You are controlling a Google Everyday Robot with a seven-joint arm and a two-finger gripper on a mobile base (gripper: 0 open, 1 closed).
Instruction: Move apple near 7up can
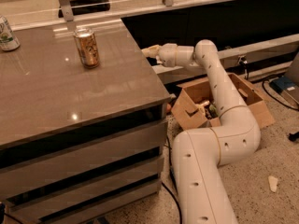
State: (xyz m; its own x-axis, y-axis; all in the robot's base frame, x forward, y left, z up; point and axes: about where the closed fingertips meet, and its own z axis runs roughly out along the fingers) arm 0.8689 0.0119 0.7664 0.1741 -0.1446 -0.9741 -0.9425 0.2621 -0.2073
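The 7up can, white and green, stands at the far left back of the grey table. My gripper hovers at the table's right edge, far right of that can, with nothing visible in it. Of the apple only a small orange-red sliver shows. It is off the table, low down between the table's right side and a cardboard box.
A brown-gold can stands at the back middle of the table. An open cardboard box with items inside sits on the floor under my arm. Cables and a scrap of paper lie on the floor at right.
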